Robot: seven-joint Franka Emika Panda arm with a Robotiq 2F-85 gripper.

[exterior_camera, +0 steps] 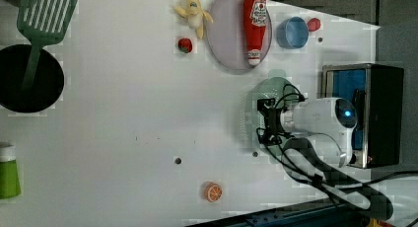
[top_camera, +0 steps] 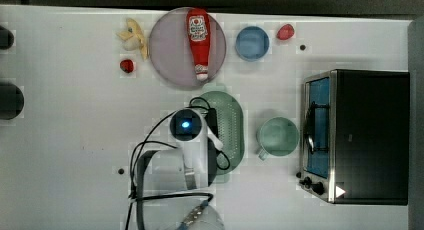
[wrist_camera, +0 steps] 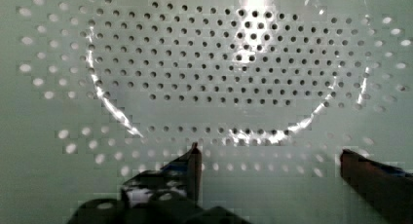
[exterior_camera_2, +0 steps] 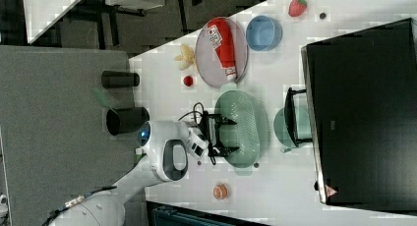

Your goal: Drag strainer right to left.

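Strainer: I see the pale mint-green oval strainer (top_camera: 231, 127) at the centre of the top view, lying flat on the white table (top_camera: 75, 140), long axis running up and down the frame.
Neighbours: a mint-green mug (top_camera: 278, 136) sits just beside it on the top view's right, with a toaster oven (top_camera: 360, 135) further right; a grey plate (top_camera: 172, 55) carrying a ketchup bottle (top_camera: 199, 42) lies just above it at upper centre.
Gripper: my gripper (exterior_camera_2: 227, 135) hangs over the strainer's edge on the right view's left, fingers spread wide with nothing between them.
Wrist check: in the wrist view the perforated base (wrist_camera: 214, 73) is close under the camera, and the two dark fingertips (wrist_camera: 194, 158) stand well apart at the sloped wall.
Contact: I cannot tell whether a fingertip touches the plastic.
Step in hand: I judge this as part of the drag to the left, with the fingers in or over the bowl, though I cannot tell whether they are pulling on it; the strainer is still near the mug.
Next move: with one finger inside the wall or close on the rim, I would pull toward the top view's left, where the table is open.
Watch for: the plate's lower edge is near the strainer's upper tab, so I would keep the pull straight sideways.
Risk: a light plastic bowl may tip or slip if pushed too high on its wall.
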